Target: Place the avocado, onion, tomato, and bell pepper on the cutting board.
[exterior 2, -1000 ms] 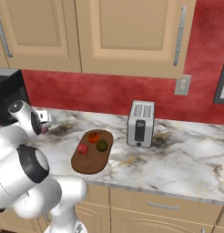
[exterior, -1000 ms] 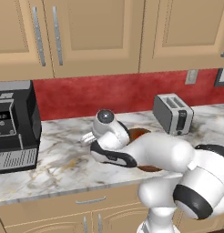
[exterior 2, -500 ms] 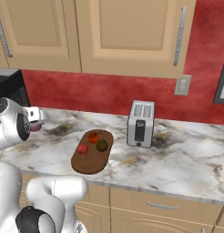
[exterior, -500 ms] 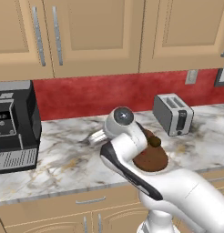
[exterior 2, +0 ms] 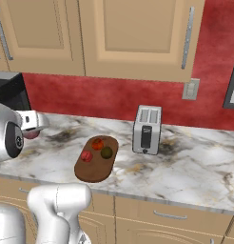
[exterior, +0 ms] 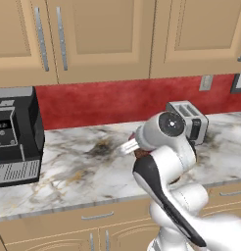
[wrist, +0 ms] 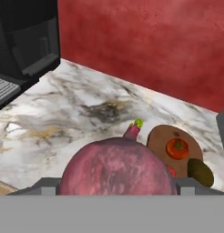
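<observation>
1. Three rounded pieces already sit on the cutting board [exterior 2: 96,164], a flat oval of dark reddish-brown wood on your marble counter [exterior 2: 185,162]: a glossy red bell pepper at 8 o'clock, an orange-red tomato at 11 o'clock, and the dull olive avocado [exterior 2: 106,152] at 3 o'clock.
2. You hold the onion [wrist: 117,168] in the gripper [wrist: 117,184]; the jaws are closed on its sides. In the hand view it bulks at 6 o'clock as a matte pinkish-purple ball with faint streaks and a small green-tipped stem at its top.
3. From the right base view, you see the onion [exterior 2: 31,133] as a dark red bulge under the white hand, off the board's 10 o'clock and above the counter.
4. At your far left stands a boxy black coffee machine [exterior: 17,135] with a ribbed grey tray.
5. At 2 o'clock from the board stands a brushed-metal toaster [exterior 2: 147,129], two slots on top, well apart from the board.
6. Behind runs a mottled red backsplash [exterior 2: 109,97], beneath smooth tan wooden cabinets [exterior 2: 133,38] with slim metal handles.
</observation>
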Tool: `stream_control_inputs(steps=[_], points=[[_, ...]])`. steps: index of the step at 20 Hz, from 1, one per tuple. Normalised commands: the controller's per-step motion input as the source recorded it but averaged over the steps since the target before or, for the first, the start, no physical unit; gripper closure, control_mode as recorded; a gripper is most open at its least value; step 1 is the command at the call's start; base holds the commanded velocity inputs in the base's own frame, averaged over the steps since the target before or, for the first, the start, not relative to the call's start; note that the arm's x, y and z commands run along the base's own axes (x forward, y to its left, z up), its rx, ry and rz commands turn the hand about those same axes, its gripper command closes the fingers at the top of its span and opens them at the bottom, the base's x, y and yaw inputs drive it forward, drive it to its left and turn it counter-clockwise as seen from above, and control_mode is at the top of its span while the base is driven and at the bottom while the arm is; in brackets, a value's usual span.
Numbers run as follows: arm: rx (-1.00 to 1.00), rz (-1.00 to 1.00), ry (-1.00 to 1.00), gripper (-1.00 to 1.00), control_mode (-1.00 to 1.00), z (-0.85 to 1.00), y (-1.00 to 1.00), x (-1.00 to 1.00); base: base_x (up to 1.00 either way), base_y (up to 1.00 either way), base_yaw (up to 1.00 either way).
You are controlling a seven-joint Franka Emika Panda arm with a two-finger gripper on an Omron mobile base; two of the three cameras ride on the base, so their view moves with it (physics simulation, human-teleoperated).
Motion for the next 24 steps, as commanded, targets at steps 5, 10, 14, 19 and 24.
stream_control_inputs(steps=[5,10,14,19,24], points=[[0.00,0.00,-0.03,1.00,-1.00,0.71,-0.47,-0.84,0.00,0.00,0.00],[0.00,0.00,-0.04,1.00,-1.00,0.73,-0.46,-0.80,0.00,0.00,0.00],[0.00,-0.01,0.00,1.00,-1.00,0.58,-0.45,-0.63,0.00,0.00,0.00],[0.00,-0.02,0.00,1.00,-1.00,0.13,-0.39,-0.37,0.00,0.00,0.00],[0.00,-0.05,0.05,1.00,-1.00,0.00,-0.23,-0.14,0.00,0.00,0.00]])
